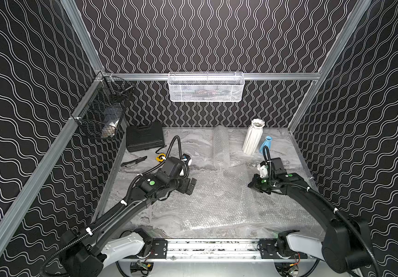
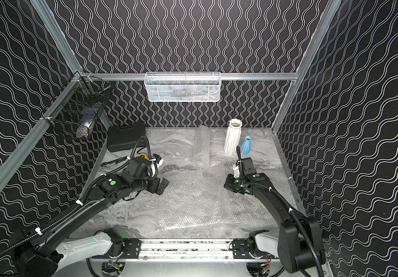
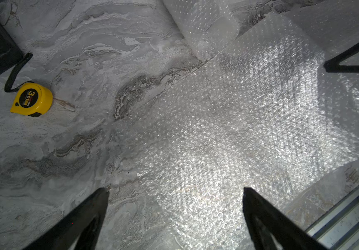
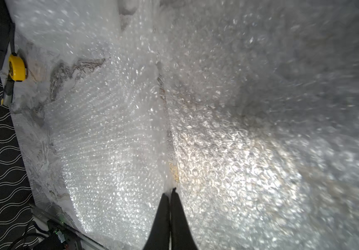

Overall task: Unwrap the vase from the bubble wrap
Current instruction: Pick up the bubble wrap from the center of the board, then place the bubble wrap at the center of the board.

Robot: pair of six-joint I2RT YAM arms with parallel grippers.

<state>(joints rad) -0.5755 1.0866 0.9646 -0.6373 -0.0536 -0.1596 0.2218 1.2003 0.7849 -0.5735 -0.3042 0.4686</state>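
Right jaws closed, pinching bubble wrap

Black wavy-lined walls enclose a seemingly marble tabletop.

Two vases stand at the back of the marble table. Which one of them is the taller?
The white ribbed vase is the taller. Its scalloped mouth rises well above the small blue vase that stands right beside it.

Clear bubble wrap lies spread out, mostly flat
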